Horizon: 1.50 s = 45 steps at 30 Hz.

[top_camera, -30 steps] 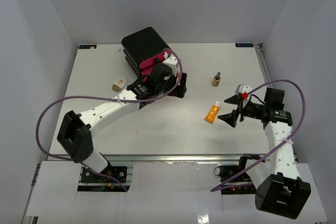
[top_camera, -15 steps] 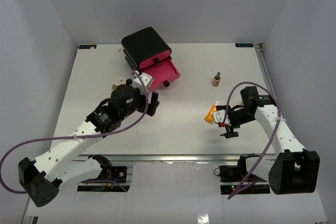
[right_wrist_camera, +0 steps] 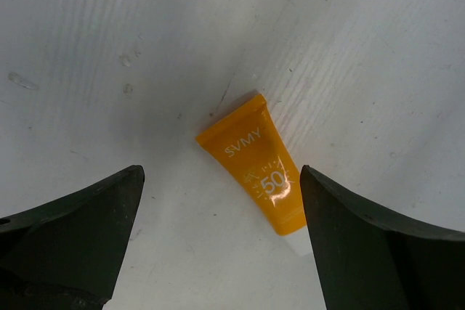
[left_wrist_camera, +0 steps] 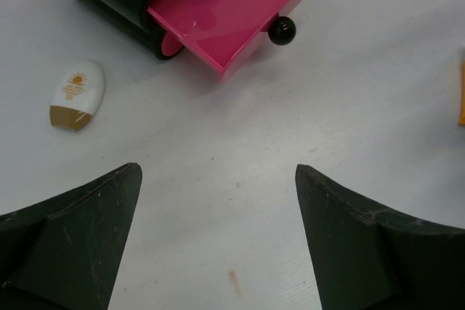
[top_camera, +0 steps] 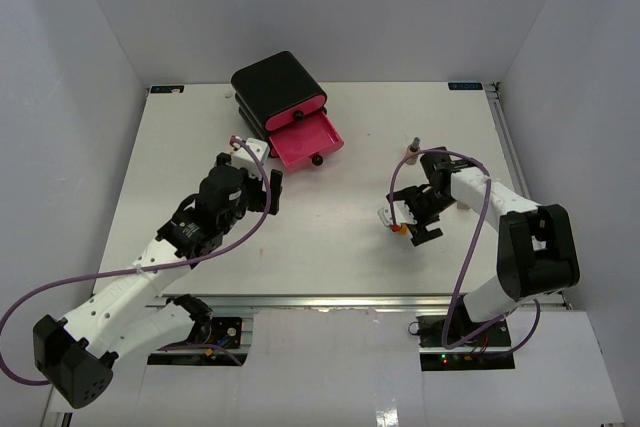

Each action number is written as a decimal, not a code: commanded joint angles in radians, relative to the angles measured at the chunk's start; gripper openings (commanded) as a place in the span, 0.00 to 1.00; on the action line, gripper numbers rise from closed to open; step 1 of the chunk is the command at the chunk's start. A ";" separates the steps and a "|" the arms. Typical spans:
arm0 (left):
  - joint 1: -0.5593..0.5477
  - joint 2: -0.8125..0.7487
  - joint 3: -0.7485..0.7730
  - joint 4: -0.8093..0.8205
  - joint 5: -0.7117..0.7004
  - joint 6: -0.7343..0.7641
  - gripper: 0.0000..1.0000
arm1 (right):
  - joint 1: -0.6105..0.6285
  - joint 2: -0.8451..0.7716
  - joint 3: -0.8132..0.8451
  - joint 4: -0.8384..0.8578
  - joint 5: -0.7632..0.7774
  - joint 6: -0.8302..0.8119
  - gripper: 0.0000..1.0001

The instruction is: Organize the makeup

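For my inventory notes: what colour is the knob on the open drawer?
Black; the knob shows best in the left wrist view.

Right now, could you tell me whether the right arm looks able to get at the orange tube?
Likely yes: the right gripper hangs open over the orange tube, which lies flat on the table with nothing covering it.

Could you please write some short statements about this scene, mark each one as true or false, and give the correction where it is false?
1. One pink drawer of the black box is pulled open. True.
2. The orange tube lies inside that drawer. False: it lies on the table, and the drawer looks empty.
3. The right gripper is shut on the orange tube. False: its jaws stand wide open over the tube.
4. The left gripper is open and holds nothing. True.
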 commanded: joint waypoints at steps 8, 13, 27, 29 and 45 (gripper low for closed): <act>0.032 -0.019 -0.009 0.027 0.003 -0.006 0.98 | 0.030 0.167 0.155 0.071 0.157 0.001 0.86; 0.042 -0.021 -0.009 0.029 0.009 -0.007 0.98 | 0.039 0.201 0.165 0.069 0.178 0.009 0.81; 0.060 -0.026 -0.014 0.033 0.024 -0.012 0.98 | 0.060 0.276 0.205 0.034 0.190 0.096 0.61; 0.061 -0.026 -0.014 0.033 0.027 -0.012 0.98 | 0.059 0.280 0.207 0.033 0.189 0.112 0.58; 0.073 -0.031 -0.016 0.036 -0.004 -0.021 0.98 | 0.063 0.202 0.317 0.034 -0.016 0.363 0.33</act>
